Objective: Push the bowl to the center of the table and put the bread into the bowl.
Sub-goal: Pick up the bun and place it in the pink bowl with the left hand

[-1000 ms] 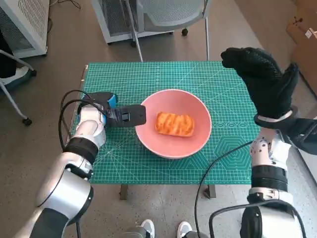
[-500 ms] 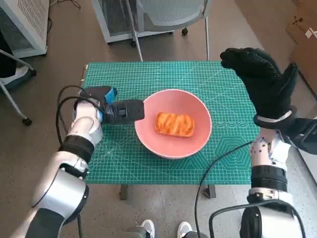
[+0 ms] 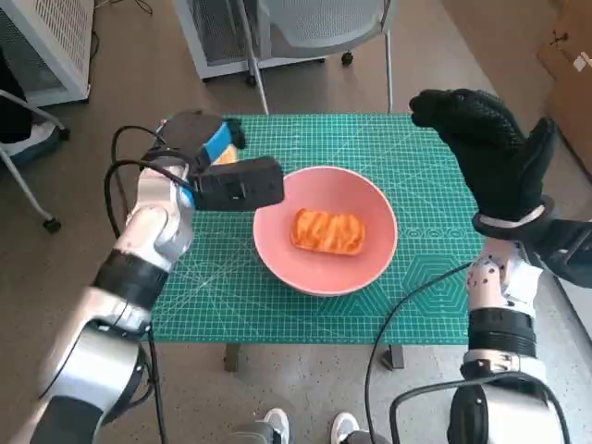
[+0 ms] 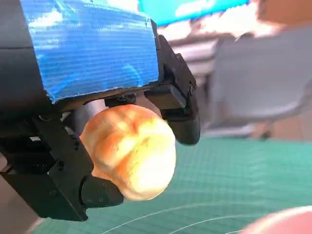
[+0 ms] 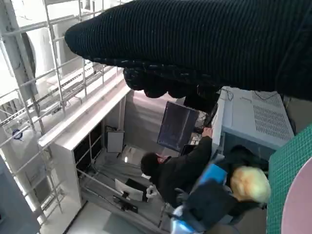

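The left hand (image 3: 217,171), fingers gripping a bread roll (image 4: 129,151), has lifted beside the centred bowl (image 3: 324,231); right hand (image 3: 490,153) hangs open.

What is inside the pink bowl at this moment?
One golden-brown piece of bread lies in the pink bowl, roughly at its middle. The bowl floor beneath it is covered. A second piece of bread sits in the left hand, outside the bowl.

bowl (image 4: 285,223) cut off at left wrist view's corner, blurred chair (image 4: 263,83) behind, right hand (image 5: 204,44) fingers mostly hidden
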Controlling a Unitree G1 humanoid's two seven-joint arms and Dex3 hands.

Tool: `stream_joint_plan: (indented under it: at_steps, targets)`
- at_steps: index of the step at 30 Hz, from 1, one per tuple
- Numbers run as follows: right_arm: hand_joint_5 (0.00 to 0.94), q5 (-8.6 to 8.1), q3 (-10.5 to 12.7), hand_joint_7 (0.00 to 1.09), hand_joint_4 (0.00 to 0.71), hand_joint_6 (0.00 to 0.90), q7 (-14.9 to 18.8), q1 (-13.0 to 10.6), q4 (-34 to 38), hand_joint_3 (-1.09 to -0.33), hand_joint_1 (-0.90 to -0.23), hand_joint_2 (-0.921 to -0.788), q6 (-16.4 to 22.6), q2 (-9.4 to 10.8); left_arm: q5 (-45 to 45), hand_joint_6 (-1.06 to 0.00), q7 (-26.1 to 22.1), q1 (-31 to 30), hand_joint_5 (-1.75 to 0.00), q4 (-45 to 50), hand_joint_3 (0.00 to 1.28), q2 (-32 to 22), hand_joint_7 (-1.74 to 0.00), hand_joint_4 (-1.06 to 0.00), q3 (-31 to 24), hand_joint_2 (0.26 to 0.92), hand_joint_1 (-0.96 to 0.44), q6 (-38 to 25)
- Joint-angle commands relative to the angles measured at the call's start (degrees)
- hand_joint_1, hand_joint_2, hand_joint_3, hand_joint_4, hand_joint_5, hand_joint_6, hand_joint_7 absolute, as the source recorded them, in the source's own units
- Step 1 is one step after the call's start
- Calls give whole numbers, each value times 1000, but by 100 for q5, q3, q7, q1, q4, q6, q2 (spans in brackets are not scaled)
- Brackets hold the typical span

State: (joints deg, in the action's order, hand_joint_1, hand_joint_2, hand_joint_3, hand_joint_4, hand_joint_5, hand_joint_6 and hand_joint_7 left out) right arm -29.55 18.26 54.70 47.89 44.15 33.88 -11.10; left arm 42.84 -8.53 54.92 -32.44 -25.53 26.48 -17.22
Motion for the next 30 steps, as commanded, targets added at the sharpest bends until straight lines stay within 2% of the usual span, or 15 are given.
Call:
stream_joint_plan:
  at_steps: [1, 4, 6, 14, 19, 30]
  targets:
    - [2, -14, 3, 3, 275, 357, 28, -174, 24, -674, -663, -921, -26, 35, 151, -720, -295, -899, -1285, 2639, 433, -371, -1012, -728, -328, 694, 4, -9]
    - [2, -8, 0, 3, 276, 357, 23, -176, 19, -674, -662, -921, -17, 38, 179, -724, -295, -1015, -1129, 2988, 274, -347, -1043, -790, -334, 763, 3, 83]
    - [2, -4, 0, 3, 276, 357, 20, -175, 16, -673, -662, -921, -13, 33, 197, -727, -357, -1062, -1069, 3213, 217, -317, -1061, -811, -317, 789, 3, 108]
    - [1, 18, -9, 3, 276, 357, 16, -192, 2, -674, -673, -921, 3, 15, 223, -706, -705, -1140, -1004, 3743, 66, -56, -1111, -816, -168, 873, 3, 69]
    - [1, 24, -10, 2, 276, 355, -6, -222, -41, -675, -671, -921, 0, -4, 296, -686, -837, -1105, -1007, 3589, 40, 202, -1119, -819, 2, 891, 3, 196]
    - [0, 98, -36, 1, 276, 355, -160, -295, -142, -676, -663, -921, 21, -3, 125, -628, -1009, -1006, -1146, 3005, 36, 590, -1076, -782, 140, 919, 5, 643]
